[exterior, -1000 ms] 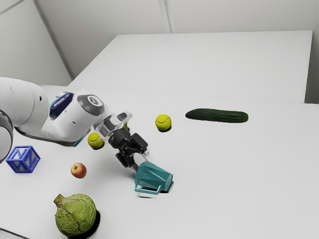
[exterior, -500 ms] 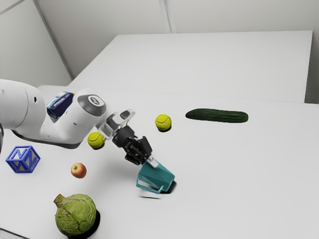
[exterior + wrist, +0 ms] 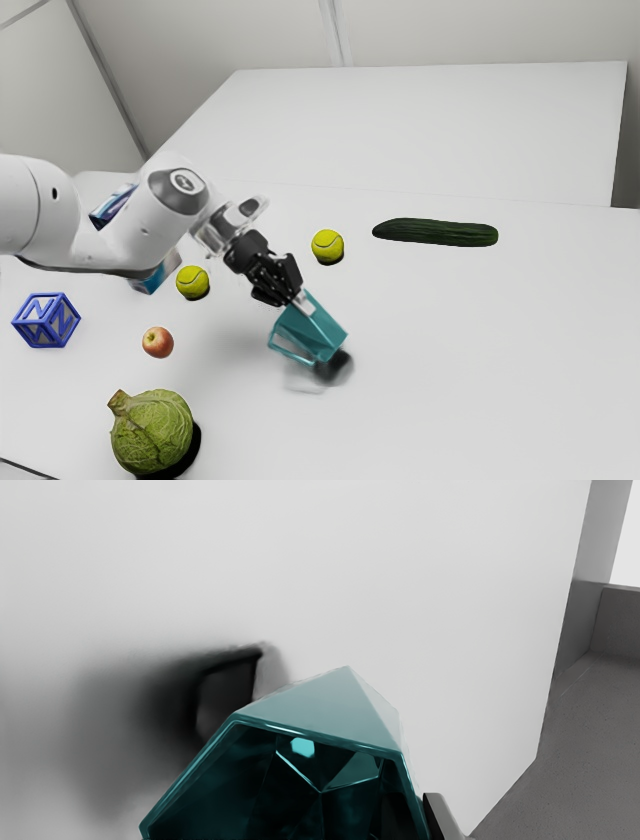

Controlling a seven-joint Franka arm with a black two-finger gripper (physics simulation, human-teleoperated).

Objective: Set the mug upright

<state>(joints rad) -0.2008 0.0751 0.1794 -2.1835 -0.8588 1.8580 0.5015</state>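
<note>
My gripper (image 3: 300,300) is at the upper end of the teal mug (image 3: 313,333) in the exterior view, pinching its wall. The mug hangs tilted just off the table, its base toward the exterior view's lower right and its handle on the lower left side, with a dark shadow below. In the wrist view the mug (image 3: 320,710) turns its open mouth to the camera. The gripper (image 3: 416,816) there has one finger outside the rim and a dark finger inside, with the wall between them.
Tennis balls (image 3: 327,246) and a cucumber (image 3: 435,232) lie beyond the mug. Toward the exterior view's left are an apple (image 3: 158,342), a cabbage (image 3: 152,432), a blue lettered block (image 3: 46,320) and a box (image 3: 156,274) partly behind the arm.
The gripper has closed on the mug's wall and risen a little. The mug has come up off the table with it and tipped from lying on its side to a steeper tilt.
</note>
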